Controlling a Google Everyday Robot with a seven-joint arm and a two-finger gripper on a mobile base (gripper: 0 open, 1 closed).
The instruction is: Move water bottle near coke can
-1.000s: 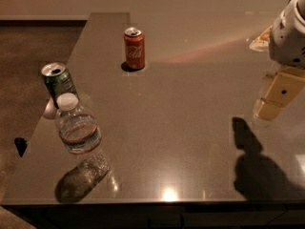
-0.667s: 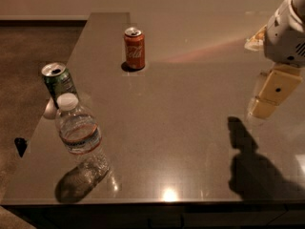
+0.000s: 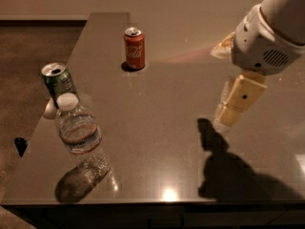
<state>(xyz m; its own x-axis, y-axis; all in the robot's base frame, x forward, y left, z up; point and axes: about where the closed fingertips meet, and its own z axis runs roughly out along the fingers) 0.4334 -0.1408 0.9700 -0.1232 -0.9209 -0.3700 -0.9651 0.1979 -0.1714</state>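
Observation:
The water bottle (image 3: pixel 78 135), clear ribbed plastic with a white cap and a reddish band on its label, stands near the table's front left corner. The coke can (image 3: pixel 134 48), red with white script and a silver top, stands upright at the far middle of the table. My gripper (image 3: pixel 228 112) hangs above the table's right side, pointing down, far to the right of the bottle and apart from both things. It holds nothing that I can see.
A green can (image 3: pixel 58 81) with a silver top stands just behind the bottle by the left table edge (image 3: pixel 57 82). A small white object (image 3: pixel 49 109) lies beside it. The dark floor (image 3: pixel 28 56) lies beyond the left edge.
My gripper and arm have moved left and slightly down, toward the middle of the table. Its shadow has shifted left too. The bottle and cans have not moved.

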